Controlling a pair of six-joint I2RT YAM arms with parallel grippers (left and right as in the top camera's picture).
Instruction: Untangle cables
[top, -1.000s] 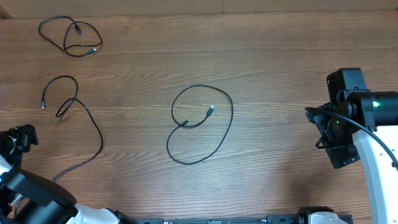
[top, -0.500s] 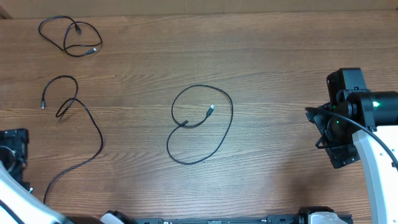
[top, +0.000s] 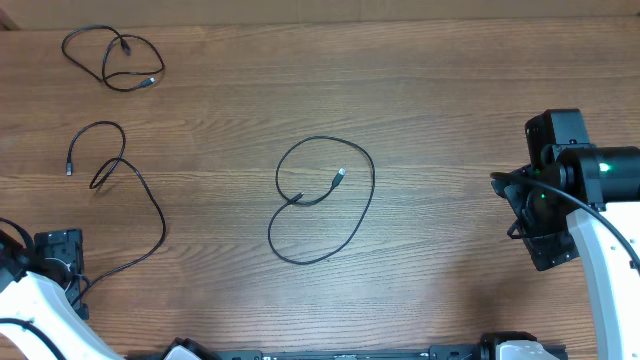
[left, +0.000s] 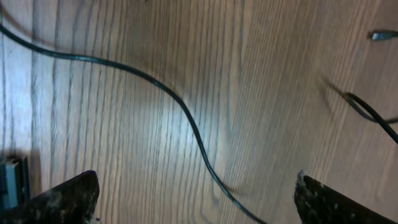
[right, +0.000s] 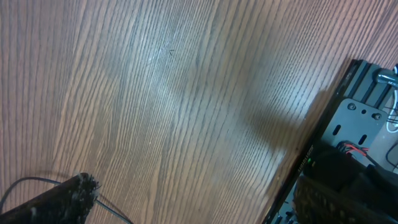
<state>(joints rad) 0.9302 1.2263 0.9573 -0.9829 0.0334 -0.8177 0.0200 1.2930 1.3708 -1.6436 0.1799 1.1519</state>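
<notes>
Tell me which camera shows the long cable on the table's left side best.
The overhead view: it shows the long cable nearly whole, from its plug to the tail by the left arm. The left wrist view catches only a curving stretch, the plug and part of the loop, close up. The right wrist view shows none of it.

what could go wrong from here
1. The left hand is open over the left cable, which runs between its fingers. Pulling on this stretch may tighten the kinked loop further along the cable instead of opening it.
2. The centre cable crosses itself, so tugging one end could cinch the crossing into a knot.
</notes>
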